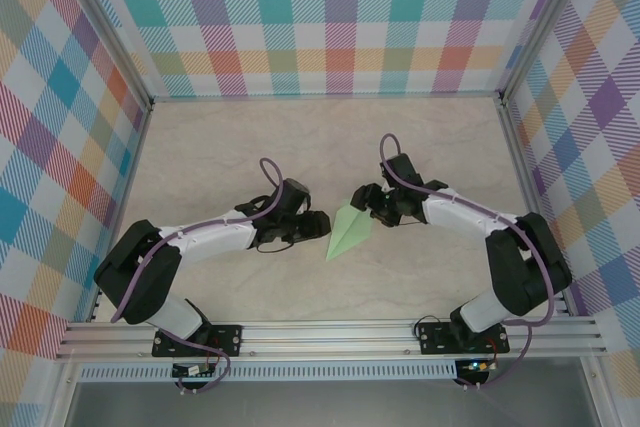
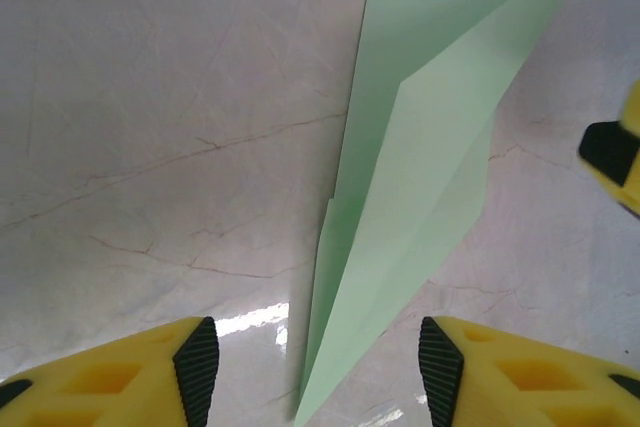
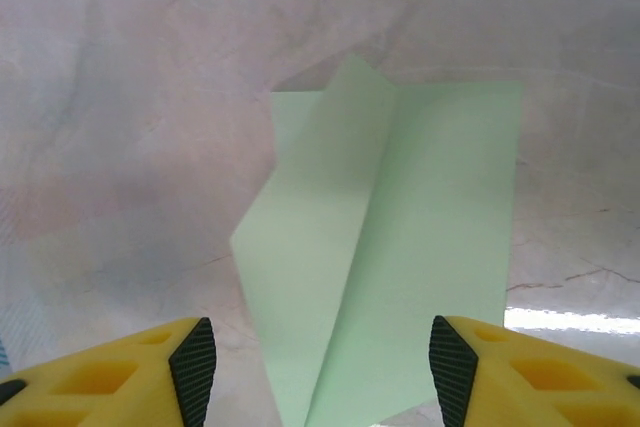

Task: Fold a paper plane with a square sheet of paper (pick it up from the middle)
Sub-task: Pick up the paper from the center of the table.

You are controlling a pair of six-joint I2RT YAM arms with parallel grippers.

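We see the paper plane [image 1: 350, 231] lying on the surface [image 1: 250, 147] (sharp tip nearest us). Our left hand [image 2: 318, 367] and right hand [image 3: 318, 367] flank it, both parted, gripping nothing.

A: What is the paper plane [image 2: 420, 177] made of?
B: Thin pale green paper, matt and smooth, with sharp creases.
A: And the table [image 2: 150, 97] under it?
B: It looks like pale stone with fine veins. The finish is polished, since light glares off it.
A: The left gripper [image 2: 310, 372]?
B: Its fingers [image 2: 100, 382] are smooth yellow plastic. The pads [image 2: 197, 367] are black, ribbed and rubbery.
A: The rails [image 1: 330, 332] and walls [image 1: 330, 17]?
B: The rails are silvery grooved metal. The walls carry a matt check pattern, but whether it is cloth or print cannot be told.
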